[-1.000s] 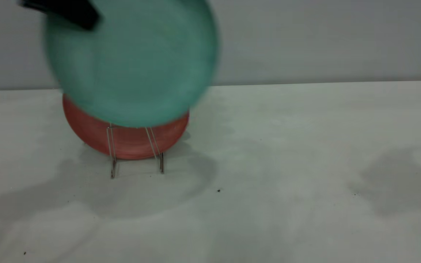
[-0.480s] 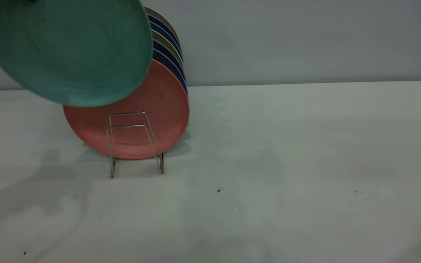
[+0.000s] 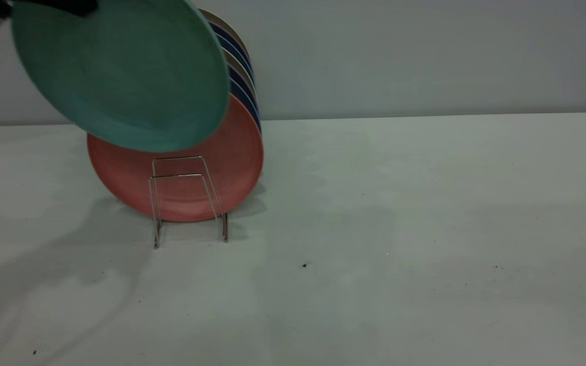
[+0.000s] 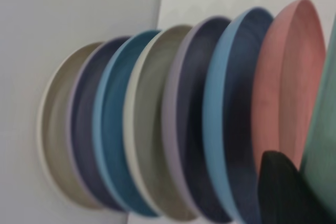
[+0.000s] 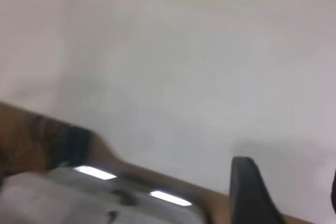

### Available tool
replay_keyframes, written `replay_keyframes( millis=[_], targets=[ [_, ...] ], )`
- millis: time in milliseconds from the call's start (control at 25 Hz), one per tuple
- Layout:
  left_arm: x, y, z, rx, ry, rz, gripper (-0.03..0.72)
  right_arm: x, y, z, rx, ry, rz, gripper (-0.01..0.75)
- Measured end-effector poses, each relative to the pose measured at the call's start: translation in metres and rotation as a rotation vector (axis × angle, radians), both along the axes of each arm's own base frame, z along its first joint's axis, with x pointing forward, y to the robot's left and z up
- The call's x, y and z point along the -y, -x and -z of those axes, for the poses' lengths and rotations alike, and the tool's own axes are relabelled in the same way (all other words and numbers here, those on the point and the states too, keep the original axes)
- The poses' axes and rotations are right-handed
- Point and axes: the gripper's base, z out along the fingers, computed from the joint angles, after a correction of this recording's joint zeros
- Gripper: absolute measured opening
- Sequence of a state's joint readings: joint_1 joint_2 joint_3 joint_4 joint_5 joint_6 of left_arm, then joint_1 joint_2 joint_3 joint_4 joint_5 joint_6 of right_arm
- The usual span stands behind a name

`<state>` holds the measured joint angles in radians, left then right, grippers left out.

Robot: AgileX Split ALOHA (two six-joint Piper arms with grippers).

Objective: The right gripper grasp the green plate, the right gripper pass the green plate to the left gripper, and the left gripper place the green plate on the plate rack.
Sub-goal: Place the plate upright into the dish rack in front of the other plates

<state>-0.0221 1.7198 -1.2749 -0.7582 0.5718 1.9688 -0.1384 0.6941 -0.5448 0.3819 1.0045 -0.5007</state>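
Note:
The green plate [image 3: 120,76] hangs tilted in the air at the upper left, above and in front of the plate rack [image 3: 176,176]. Its lower edge overlaps the salmon-pink plate [image 3: 237,168], which stands in the rack. My left gripper [image 3: 44,6] enters at the top left corner and is shut on the green plate's upper rim. In the left wrist view one dark finger [image 4: 283,192] lies against the green plate [image 4: 323,145]. My right gripper [image 5: 290,195] shows only in the right wrist view, open and empty, away from the plates.
Behind the pink plate several dark blue, light blue and beige plates [image 3: 242,76] stand in a row in the rack; they also show in the left wrist view [image 4: 157,124]. The white table [image 3: 400,229] stretches to the right, with a grey wall behind.
The green plate swung from in front of the rack up and to the left, then came back a little to the right. The row of plates behind is now uncovered.

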Motion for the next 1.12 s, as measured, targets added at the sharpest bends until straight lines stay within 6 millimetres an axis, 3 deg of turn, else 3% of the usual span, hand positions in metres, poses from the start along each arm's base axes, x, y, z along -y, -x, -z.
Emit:
replay_keyframes(
  millis=[320,1120],
  targets=[
    [0.008,-0.001,0.005,-0.015,0.003,0.016,0.102,0.003,0.031,0.002,0.120,0.074,0.068,0.393],
    [0.000,0.001,0.014,-0.101,-0.066,-0.058,0.102,0.003,0.030,0.003,0.153,0.061,0.082,0.392]
  ],
)
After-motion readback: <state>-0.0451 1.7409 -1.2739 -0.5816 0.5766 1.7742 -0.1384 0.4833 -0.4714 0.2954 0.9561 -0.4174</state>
